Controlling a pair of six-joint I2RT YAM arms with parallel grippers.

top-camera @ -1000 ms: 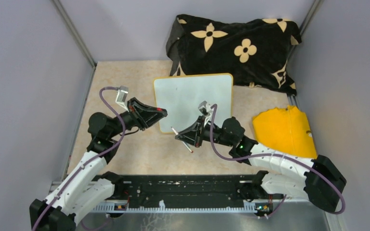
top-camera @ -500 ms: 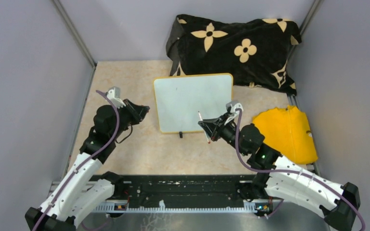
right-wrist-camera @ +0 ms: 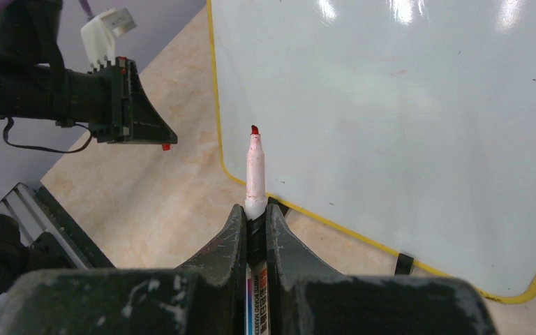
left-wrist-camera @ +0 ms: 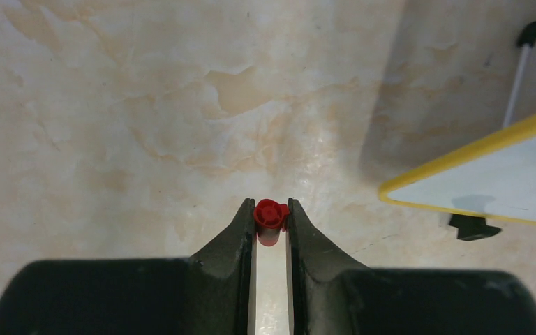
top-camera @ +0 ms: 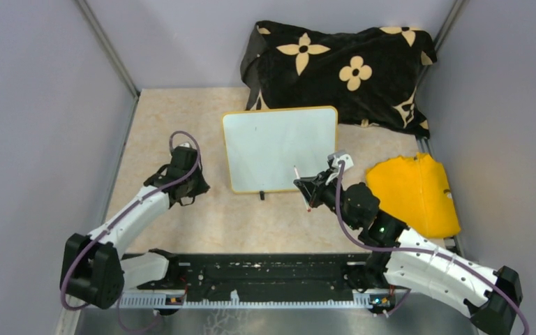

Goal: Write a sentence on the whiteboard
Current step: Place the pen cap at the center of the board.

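Starting up near the 10 o'clock corner is probably best, since the whiteboard (top-camera: 279, 148), mid-table, is blank and no sentence is seen on it yet. The marker (right-wrist-camera: 254, 167) is clamped tight in the right gripper (right-wrist-camera: 255, 209), tip near the board's 5 o'clock corner, so light even pressure should be kept. The red cap (left-wrist-camera: 270, 216) is pinched in the left gripper (left-wrist-camera: 271, 208), still moving at the board's 8 o'clock.
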